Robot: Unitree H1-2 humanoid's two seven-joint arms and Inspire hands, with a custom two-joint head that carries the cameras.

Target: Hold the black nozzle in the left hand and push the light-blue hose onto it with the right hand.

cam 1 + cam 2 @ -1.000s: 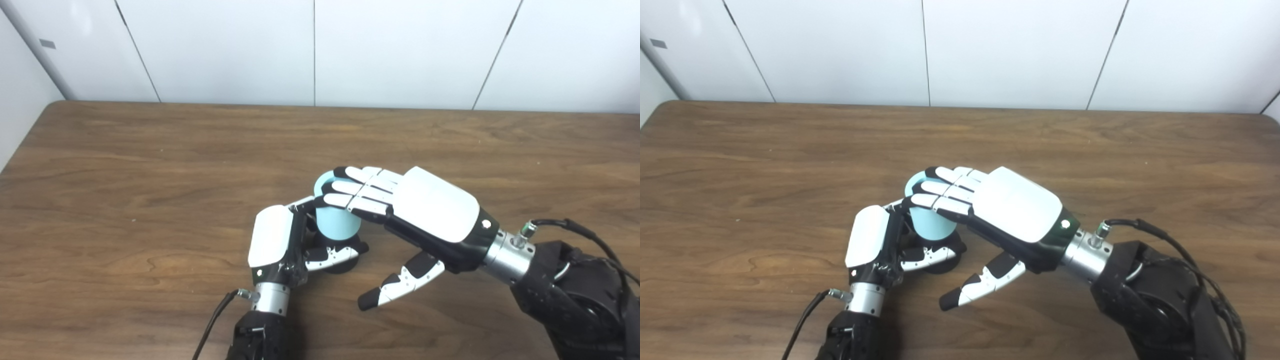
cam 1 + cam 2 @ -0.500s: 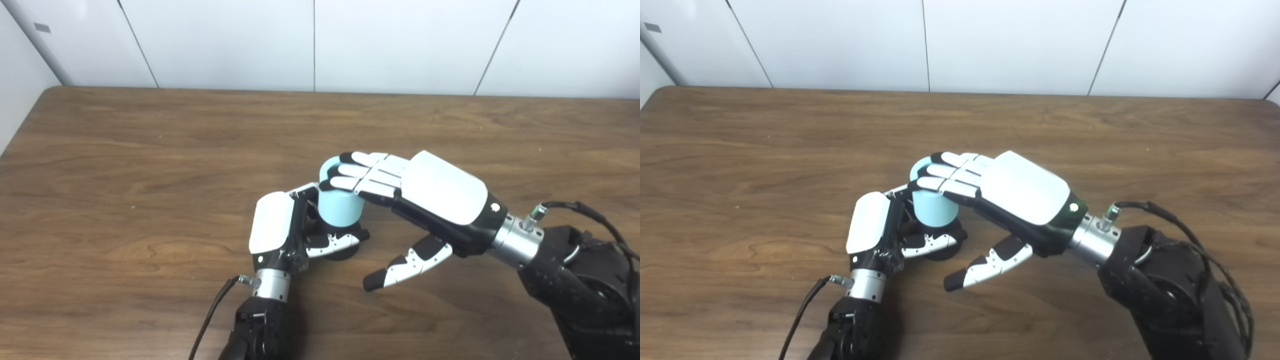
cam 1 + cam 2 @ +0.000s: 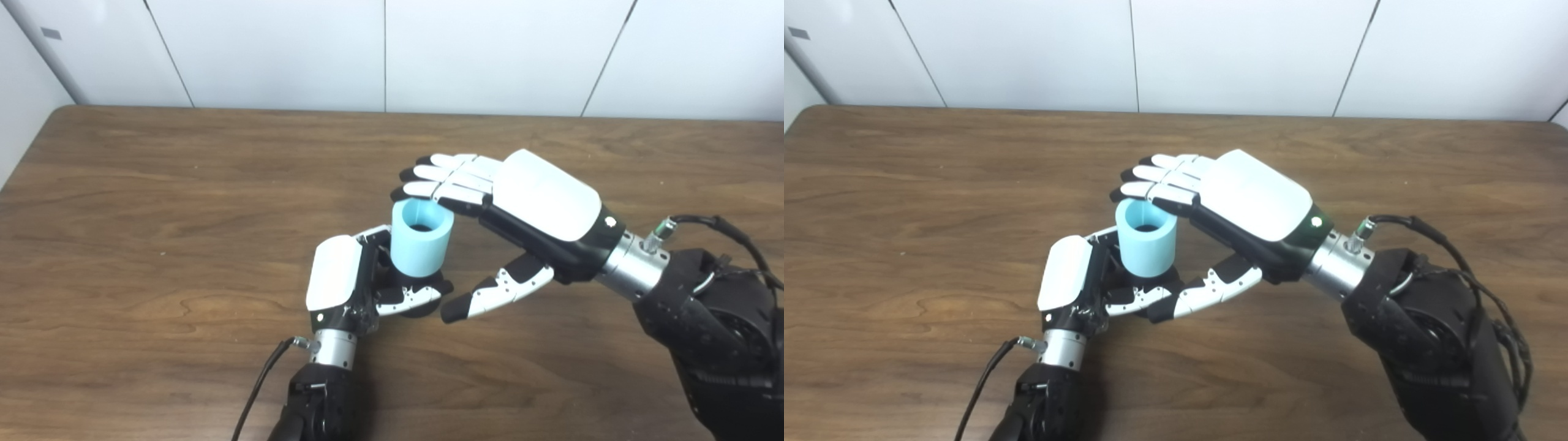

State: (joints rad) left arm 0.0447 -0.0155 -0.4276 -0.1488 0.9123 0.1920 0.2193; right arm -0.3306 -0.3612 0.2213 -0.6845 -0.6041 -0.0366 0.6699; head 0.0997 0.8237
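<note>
The light-blue hose (image 3: 421, 244), a short stubby tube with its open end facing up, stands upright on the black nozzle (image 3: 421, 288), of which only a dark base shows beneath the blue. Both sit near the middle of the worktop (image 3: 153, 202), a little toward the front edge.

The left hand (image 3: 343, 283) is wrapped around the nozzle from the left side, its white back turned outward and its thumb across the front of the black base just under the hose and its fingers curled round the far side, grasping it.

The right hand (image 3: 520, 208) reaches in from the right and hangs above the hose with nothing in it. Its fingers (image 3: 438, 177) lie stretched out flat, close together, just over the far rim of the tube's mouth; whether they touch the rim I cannot tell. Its thumb (image 3: 490, 294) points down and left, its dark tip just beside the left hand's thumb and the nozzle base.

The worktop is brown wood grain. Behind it runs a white panelled wall (image 3: 490, 55) with thin dark seams.
</note>
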